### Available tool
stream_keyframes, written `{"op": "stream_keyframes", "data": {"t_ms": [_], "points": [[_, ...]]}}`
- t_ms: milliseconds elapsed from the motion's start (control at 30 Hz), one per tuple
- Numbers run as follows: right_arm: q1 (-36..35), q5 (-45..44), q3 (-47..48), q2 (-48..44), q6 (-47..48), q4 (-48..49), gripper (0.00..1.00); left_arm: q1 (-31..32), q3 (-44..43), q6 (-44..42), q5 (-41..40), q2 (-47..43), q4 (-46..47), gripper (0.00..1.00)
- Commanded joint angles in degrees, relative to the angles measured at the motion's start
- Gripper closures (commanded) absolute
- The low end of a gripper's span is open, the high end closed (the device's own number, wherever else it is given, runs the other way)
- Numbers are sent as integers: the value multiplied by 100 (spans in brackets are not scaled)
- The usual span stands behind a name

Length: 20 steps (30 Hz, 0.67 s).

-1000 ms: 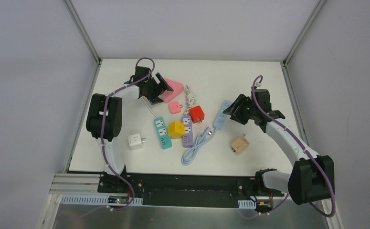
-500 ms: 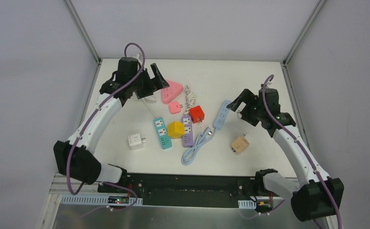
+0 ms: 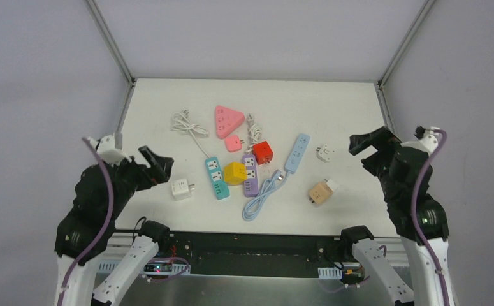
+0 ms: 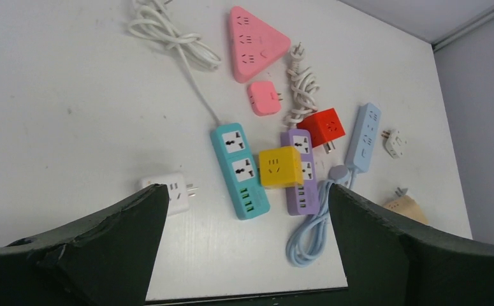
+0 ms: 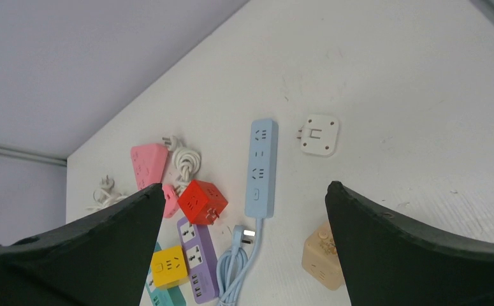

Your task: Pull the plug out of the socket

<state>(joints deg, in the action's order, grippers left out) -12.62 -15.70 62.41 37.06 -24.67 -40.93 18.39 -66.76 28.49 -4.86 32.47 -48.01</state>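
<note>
A small white plug lies loose on the table just right of the light blue socket strip, apart from it. A yellow cube plug sits against the purple socket strip, between it and the teal strip. My left gripper hangs open above the near left of the table, holding nothing. My right gripper hangs open above the right edge, also holding nothing.
A pink triangular socket and a pink plug lie at the back, next to a white cable. A red cube, a white cube, a beige cube and the blue cord coil lie around the strips.
Both arms have drawn back from the sockets towards the left and right sides and risen. The right gripper has opened, and the white plug now lies uncovered beside the blue strip.
</note>
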Motion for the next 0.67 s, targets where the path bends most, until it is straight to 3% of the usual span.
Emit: {"op": "stream_keyframes", "data": {"t_ms": [0,167,633], "points": [[18,-814,201,-612,-63,-394,0,15,525,-232,-827,-1251,-696,1],[18,-1286,347,-1120,-279,-462,0,16,330,-250,-1467,-1941,-1413,0],[32,-1233,627,-1436,-382,-467,0,8,133,-444,-1098,-1953,-1403,0]]}}
